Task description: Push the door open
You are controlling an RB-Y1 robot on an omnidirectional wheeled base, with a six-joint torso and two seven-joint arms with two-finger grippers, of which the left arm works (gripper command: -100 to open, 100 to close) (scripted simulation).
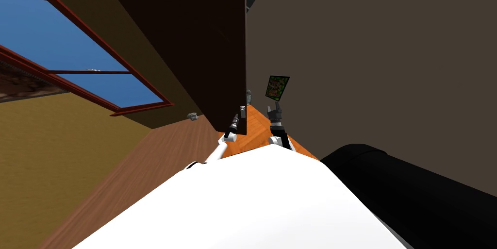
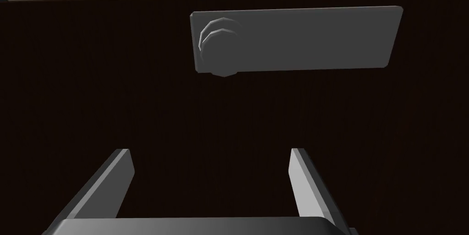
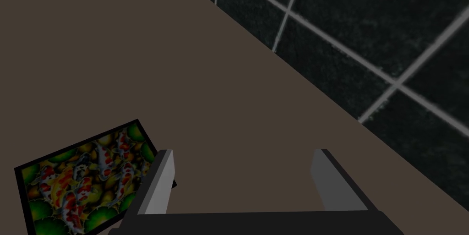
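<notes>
A room with a mustard-yellow wall [image 1: 53, 154], a red-brown framed window [image 1: 87, 72] showing blue, and a plank floor, brown on my left and orange [image 1: 258, 127] ahead. The left gripper [image 2: 209, 152] is released, its two thin grey fingers [image 2: 120, 172] standing wide apart and pointing straight at the flat face of the dark brown door [image 2: 137, 85]; I cannot tell whether the tips touch it. On the door beyond the fingers sits a long grey metal plate [image 2: 311, 40] with a round grey knob [image 2: 220, 49] at one end. In the head view the left gripper [image 1: 241, 113] is at the door [image 1: 194, 42] low down, just beside its free edge, with orange floor showing past that edge. A plain grey-brown wall [image 1: 369, 66] stands close on the right. The right gripper [image 1: 275, 110] hangs near that wall, apart from the door, and its fingers [image 3: 161, 177] are spread open too
</notes>
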